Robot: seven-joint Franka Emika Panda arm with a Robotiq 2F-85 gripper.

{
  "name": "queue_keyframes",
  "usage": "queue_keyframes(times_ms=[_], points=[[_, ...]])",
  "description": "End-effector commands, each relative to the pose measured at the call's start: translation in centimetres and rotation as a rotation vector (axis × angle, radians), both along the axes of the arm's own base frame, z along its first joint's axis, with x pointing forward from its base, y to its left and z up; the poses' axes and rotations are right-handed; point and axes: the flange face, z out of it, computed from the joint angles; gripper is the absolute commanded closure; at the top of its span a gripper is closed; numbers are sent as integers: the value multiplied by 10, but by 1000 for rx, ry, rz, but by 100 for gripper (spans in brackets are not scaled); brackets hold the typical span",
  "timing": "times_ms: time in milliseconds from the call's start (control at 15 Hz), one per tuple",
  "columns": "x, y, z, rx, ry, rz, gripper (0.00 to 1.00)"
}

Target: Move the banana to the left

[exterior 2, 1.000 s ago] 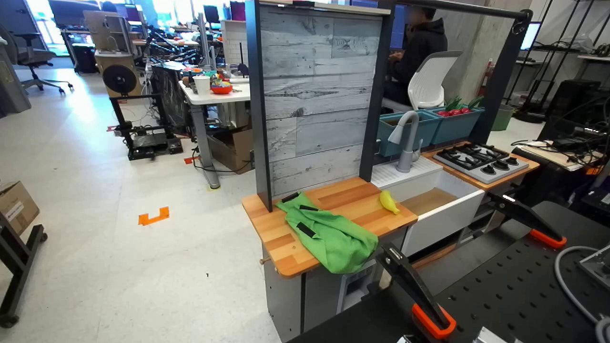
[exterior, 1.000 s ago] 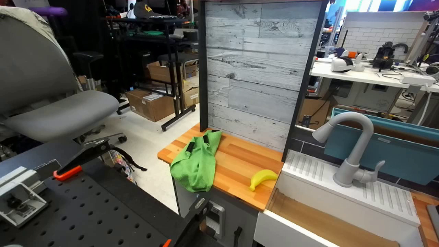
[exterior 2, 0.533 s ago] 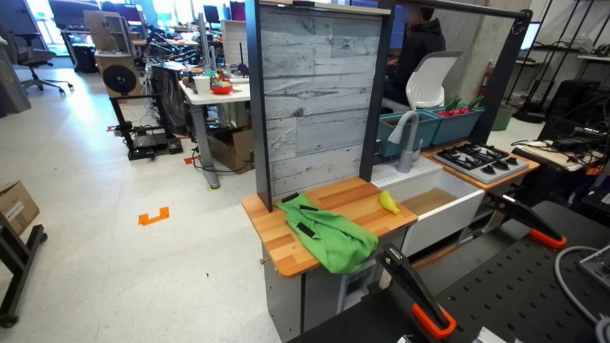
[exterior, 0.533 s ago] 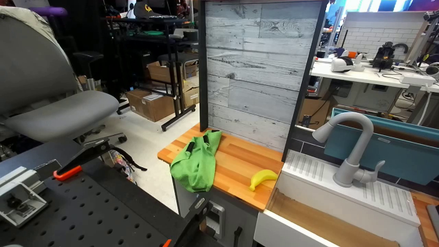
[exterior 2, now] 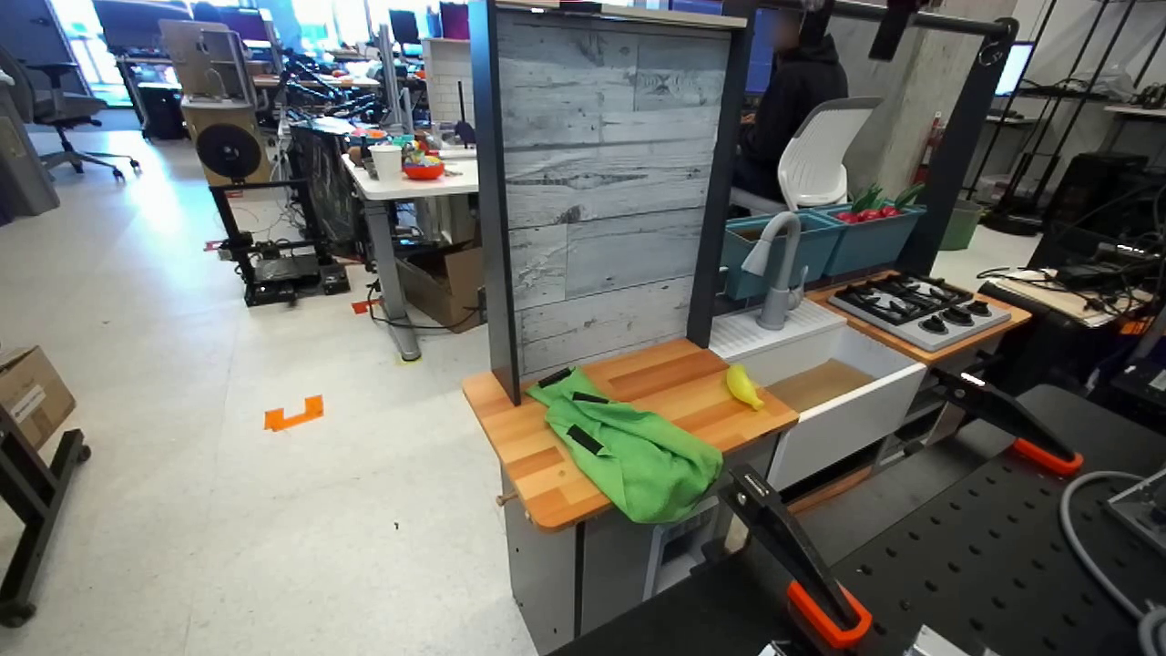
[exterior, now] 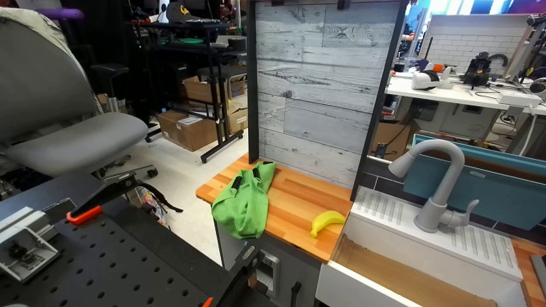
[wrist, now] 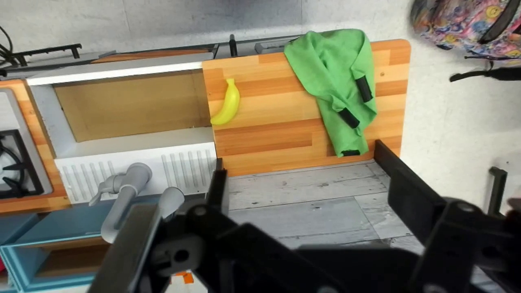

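A yellow banana (exterior: 327, 219) lies on the wooden countertop (exterior: 294, 200), close to the edge beside the sink. It also shows in an exterior view (exterior 2: 744, 387) and at the upper middle of the wrist view (wrist: 230, 104). My gripper (wrist: 311, 185) is open, with nothing between its fingers. It is high above the counter and apart from the banana. Only its dark fingertips show at the top edge of both exterior views (exterior: 310, 3) (exterior 2: 854, 27).
A green cloth (exterior: 245, 209) covers the counter's other end and hangs over the front edge. A grey wood-look backboard (exterior: 315, 85) rises behind. A white sink (exterior 2: 847, 410) with a grey faucet (exterior: 443, 183) adjoins the counter. Black clamps (exterior 2: 792, 547) stick up from the perforated table.
The gripper's fingertips have come into view at the top of both exterior views. The banana and the cloth have not moved. The seated person in the background has shifted slightly.
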Motion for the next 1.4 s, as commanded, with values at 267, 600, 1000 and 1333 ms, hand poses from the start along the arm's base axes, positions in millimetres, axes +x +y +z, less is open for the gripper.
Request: queue_keyframes(times_ms=[267,600,1000,1333], points=[[55,-44,-107,-55,71,-66,0],[77,-67,-169,-64,131,-94,0],[91,-89,-250,-63,217,-125,0],[103,-89,-312,-32,249,-180,0]])
